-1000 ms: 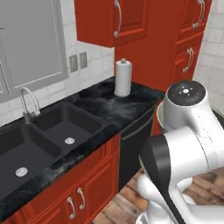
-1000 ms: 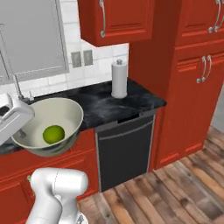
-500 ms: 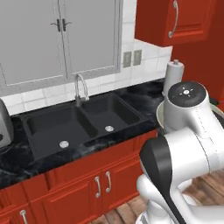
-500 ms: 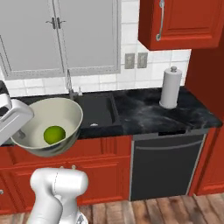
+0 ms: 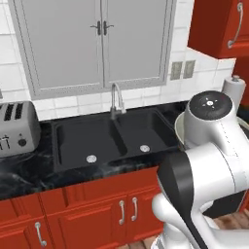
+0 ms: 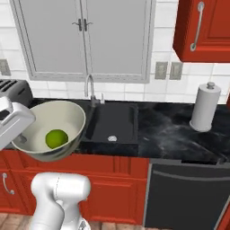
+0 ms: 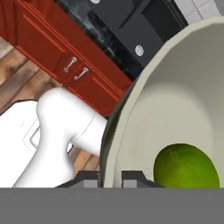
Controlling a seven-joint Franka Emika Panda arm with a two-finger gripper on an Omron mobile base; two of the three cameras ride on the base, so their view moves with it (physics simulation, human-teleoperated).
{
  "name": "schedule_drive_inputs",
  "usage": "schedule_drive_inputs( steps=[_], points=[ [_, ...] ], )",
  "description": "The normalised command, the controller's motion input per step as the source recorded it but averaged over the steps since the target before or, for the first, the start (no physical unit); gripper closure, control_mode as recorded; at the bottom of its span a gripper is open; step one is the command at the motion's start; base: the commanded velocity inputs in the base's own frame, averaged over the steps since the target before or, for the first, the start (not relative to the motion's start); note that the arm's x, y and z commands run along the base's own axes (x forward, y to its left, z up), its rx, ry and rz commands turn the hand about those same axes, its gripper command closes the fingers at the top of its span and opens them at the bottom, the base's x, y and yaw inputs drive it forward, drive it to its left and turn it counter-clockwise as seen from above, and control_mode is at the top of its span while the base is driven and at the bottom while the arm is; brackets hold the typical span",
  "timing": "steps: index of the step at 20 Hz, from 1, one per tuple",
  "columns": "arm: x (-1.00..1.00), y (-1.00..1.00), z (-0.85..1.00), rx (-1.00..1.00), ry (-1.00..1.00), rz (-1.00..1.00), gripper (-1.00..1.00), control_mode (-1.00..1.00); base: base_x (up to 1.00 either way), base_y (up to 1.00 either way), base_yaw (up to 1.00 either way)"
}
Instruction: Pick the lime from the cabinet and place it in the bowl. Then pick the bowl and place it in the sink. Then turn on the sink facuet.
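A toaster (image 5: 17, 127) and a paper towel roll (image 6: 205, 107) flank the sink (image 6: 112, 123) on the surface (image 6: 179, 130). The gripper (image 7: 109, 177) is clamped on the bowl (image 6: 49, 130) rim, lime (image 6: 56, 139) inside at the lower right in the hand view.

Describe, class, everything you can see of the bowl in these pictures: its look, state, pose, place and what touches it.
The bowl is wide, round and off-white with a faint green tint, smooth and glossy, tapering downward. It is lifted off the counter, tilted slightly, in front of the red lower cabinets and left of the black sink. The lime rests inside on its floor. The gripper is clamped on its rim, jaws either side of the wall.
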Motion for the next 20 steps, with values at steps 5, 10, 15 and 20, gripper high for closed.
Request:
schedule_drive_inputs(
  steps=[5,10,15,20],
  points=[
    [0.0,0.0,0.0,0.0,0.0,0.0,1.0,1.0,0.46,-0.48,0.32],
    [0.0,0.0,0.0,0.0,0.0,0.0,1.0,1.0,0.18,-0.67,0.23],
    [0.0,0.0,0.0,0.0,0.0,0.0,1.0,1.0,0.16,-0.24,-0.02],
    [0.0,0.0,0.0,0.0,0.0,0.0,1.0,1.0,0.39,0.02,-0.09]
  ],
)
